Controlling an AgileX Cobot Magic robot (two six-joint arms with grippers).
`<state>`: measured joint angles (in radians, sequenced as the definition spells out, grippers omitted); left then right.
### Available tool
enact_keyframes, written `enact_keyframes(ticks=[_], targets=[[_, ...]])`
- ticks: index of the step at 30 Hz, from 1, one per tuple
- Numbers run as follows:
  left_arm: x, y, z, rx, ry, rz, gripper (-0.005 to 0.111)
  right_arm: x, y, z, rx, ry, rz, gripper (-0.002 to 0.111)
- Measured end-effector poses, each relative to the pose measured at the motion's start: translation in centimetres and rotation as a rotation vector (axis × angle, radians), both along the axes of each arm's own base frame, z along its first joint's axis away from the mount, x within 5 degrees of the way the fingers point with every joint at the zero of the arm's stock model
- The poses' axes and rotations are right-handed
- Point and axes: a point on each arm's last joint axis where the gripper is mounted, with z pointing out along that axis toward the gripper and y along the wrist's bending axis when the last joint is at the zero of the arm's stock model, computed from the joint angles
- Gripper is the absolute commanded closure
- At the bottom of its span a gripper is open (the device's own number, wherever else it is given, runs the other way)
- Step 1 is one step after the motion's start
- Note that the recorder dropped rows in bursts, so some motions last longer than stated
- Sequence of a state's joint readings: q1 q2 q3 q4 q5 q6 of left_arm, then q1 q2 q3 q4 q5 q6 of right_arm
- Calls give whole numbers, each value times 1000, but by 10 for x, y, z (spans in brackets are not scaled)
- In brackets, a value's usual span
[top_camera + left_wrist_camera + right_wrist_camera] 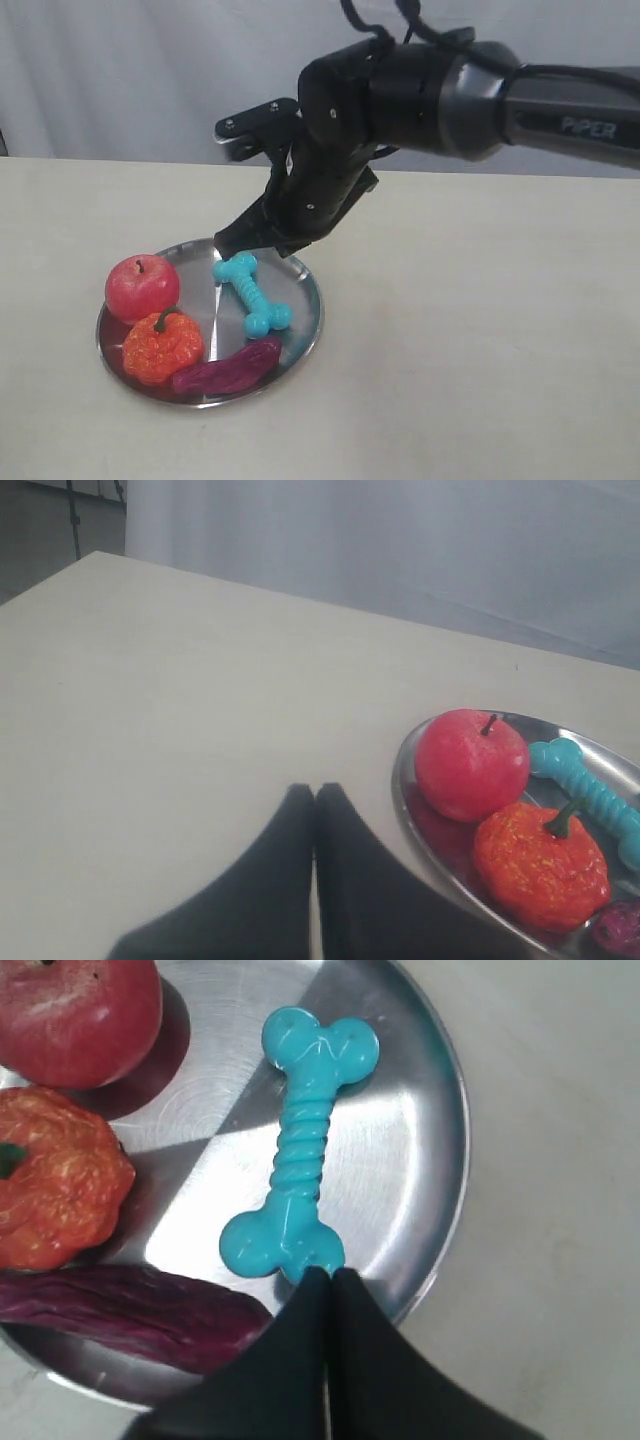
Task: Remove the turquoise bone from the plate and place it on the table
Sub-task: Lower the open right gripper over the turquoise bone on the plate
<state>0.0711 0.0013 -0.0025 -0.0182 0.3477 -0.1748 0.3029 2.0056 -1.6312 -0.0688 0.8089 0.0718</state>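
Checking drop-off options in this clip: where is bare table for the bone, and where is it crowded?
In the exterior view, widest bare table lies right of the plate; more to its left and front. The plate itself is crowded: turquoise bone, apple, orange fruit, purple piece, right pincer above.

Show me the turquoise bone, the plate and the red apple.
turquoise bone (300, 1155), right wrist view, middle of the ribbed shaft.
plate (420, 1160), right wrist view, bare metal near rim.
red apple (142, 288), exterior view, centre of fruit.
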Motion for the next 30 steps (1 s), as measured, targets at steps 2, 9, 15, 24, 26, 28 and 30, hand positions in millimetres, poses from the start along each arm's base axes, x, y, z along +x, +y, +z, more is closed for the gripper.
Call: enact_keyframes(ticks=[2,9,15,24,26,28,30], targets=[[0,0,0,0,0,0,107,4,2,-12,-1,9,1,109],[0,0,0,0,0,0,107,10,4,-31,-5,28,-1,109],[0,0,0,0,0,0,107,10,4,-30,-1,25,-5,108],[0,0,0,0,0,0,107,10,5,-30,19,32,-28,52],[0,0,0,0,0,0,107,10,8,-30,48,35,-36,52],[0,0,0,0,0,0,107,11,9,-29,69,22,-41,52],[0,0,0,0,0,0,107,12,11,-29,82,8,-41,52]])
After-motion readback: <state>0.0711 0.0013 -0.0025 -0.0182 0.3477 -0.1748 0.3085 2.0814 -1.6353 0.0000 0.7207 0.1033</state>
